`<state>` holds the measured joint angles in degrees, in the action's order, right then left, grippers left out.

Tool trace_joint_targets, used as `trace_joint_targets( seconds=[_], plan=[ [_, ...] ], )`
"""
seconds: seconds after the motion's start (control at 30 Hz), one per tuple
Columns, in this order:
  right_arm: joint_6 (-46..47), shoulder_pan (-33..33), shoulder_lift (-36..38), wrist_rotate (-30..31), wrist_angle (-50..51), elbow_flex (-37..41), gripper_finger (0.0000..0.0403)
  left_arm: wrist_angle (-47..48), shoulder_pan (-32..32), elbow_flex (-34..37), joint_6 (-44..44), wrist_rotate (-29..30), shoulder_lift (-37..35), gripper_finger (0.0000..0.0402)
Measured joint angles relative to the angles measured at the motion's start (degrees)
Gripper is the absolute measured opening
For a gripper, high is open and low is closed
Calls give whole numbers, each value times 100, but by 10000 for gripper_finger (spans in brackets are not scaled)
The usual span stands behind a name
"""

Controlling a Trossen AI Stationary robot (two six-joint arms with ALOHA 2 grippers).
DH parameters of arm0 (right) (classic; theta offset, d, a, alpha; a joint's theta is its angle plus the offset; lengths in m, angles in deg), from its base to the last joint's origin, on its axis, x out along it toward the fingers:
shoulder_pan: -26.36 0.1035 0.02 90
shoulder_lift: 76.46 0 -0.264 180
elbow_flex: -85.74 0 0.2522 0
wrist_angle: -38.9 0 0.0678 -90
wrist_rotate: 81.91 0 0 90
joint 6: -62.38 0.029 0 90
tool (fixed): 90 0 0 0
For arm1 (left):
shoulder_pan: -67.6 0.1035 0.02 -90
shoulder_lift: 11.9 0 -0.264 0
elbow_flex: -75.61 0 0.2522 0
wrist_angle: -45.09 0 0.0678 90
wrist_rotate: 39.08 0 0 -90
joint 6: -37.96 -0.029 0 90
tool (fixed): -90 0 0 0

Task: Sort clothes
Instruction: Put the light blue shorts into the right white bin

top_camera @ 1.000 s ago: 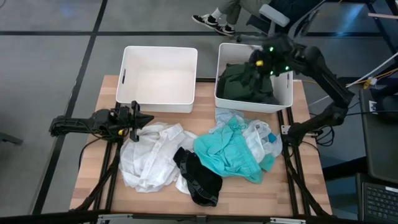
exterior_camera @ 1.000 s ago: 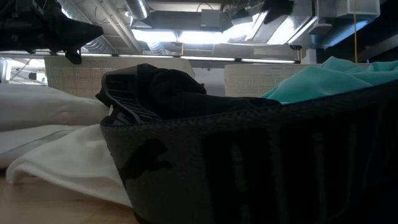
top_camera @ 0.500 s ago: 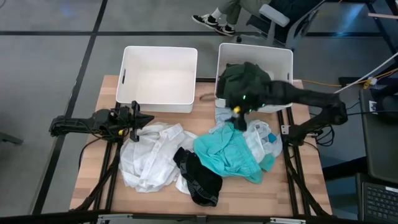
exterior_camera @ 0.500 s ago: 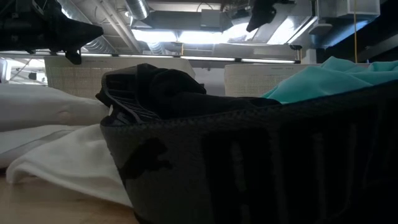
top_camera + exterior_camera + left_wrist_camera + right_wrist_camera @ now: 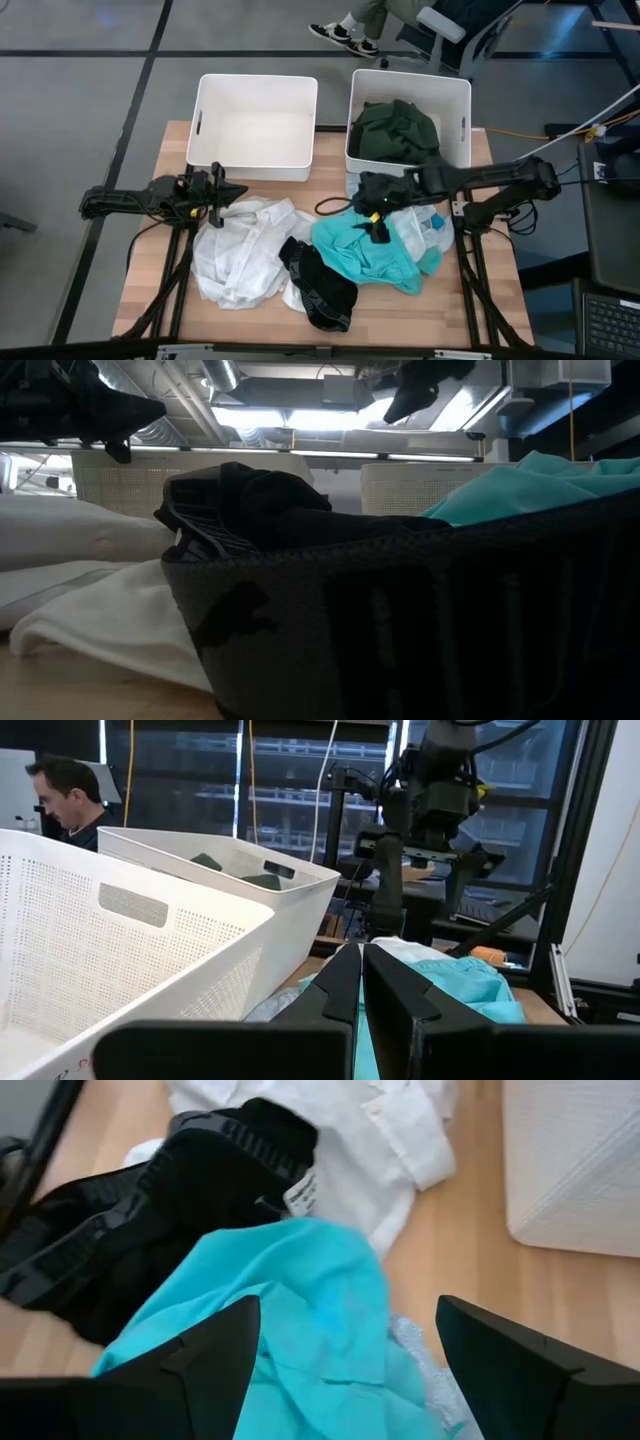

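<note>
In the high view the right arm starts at the right edge of the table and stretches leftward across the middle. Its elbow sits at centre right and its forearm runs nearly level toward the centre. The right end effector point(image 5: 380, 222) points down and to the left, just right of the frame's centre. In the right wrist view its two dark fingers point(image 5: 190, 1370) stand wide apart with nothing between them.

The left arm is at the left of the high view. The left end effector point(image 5: 236, 191) points right, its fingers point(image 5: 335, 990) pressed together.
</note>
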<state>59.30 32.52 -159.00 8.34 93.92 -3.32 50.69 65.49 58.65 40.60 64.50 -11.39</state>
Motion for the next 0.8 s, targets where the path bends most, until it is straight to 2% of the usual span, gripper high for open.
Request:
trace_joint_targets(
  seconds=[0.1, 0.43, 0.8],
  plan=[
    [178, 36, 0, 6, -291, 188, 303, 2, 0, 0, 20, 0, 2, 8],
    [270, 36, -319, -728, -1023, 1041, 303, 2, 2, 0, 36, -1, 0, 8],
    [-492, 169, -1318, -1191, -1134, 1181, 303, 28, 2, 0, 33, -2, 0, 8]
  ],
)
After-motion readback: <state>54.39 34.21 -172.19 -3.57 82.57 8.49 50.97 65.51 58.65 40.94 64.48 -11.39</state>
